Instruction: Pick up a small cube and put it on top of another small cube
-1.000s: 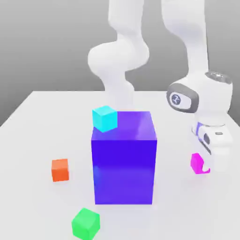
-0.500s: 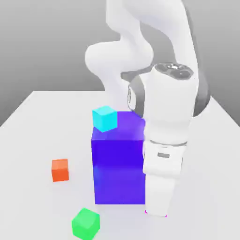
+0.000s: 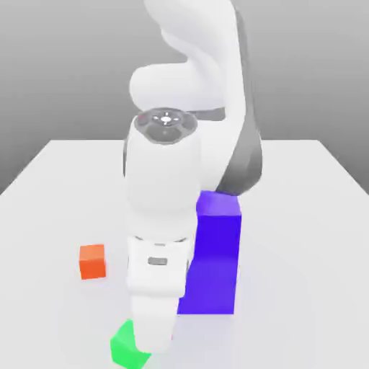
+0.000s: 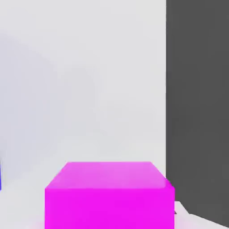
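The small magenta cube [image 4: 109, 194] fills the near part of the hand view, close under the camera, with white table beyond it. My gripper [image 3: 154, 343] hangs low at the front of the table in the exterior view, shut on that magenta cube, which the white hand hides there. The small green cube [image 3: 123, 347] sits on the table right beside the hand's lower end, on the exterior view's left, partly covered by it.
The big blue-purple block [image 3: 216, 259] stands just behind the hand, on the exterior view's right, half hidden by the arm. An orange-red cube [image 3: 91, 261] lies on the white table [image 3: 43, 216] to the exterior view's left.
The hand has swung from the exterior view's right, across the front of the blue block, to the green cube, carrying the magenta cube. The arm now hides the cyan cube.
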Available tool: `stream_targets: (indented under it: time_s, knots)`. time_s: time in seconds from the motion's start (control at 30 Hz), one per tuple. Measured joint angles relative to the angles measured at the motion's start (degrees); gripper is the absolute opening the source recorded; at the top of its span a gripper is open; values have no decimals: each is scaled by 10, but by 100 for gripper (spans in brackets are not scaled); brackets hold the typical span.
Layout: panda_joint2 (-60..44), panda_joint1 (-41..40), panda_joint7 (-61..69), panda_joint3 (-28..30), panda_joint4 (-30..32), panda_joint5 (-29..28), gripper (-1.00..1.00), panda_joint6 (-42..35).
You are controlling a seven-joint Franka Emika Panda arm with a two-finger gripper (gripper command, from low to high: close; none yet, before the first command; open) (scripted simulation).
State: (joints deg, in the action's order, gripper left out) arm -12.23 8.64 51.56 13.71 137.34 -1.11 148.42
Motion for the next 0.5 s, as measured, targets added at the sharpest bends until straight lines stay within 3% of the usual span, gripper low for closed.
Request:
stream_targets:
  time_s: [0.3, 0.5]
  knots:
    - [18, -48, 165, -1, 2, 10, -100, -12]
    - [39, -60, 266, -17, 46, 24, -100, 1]
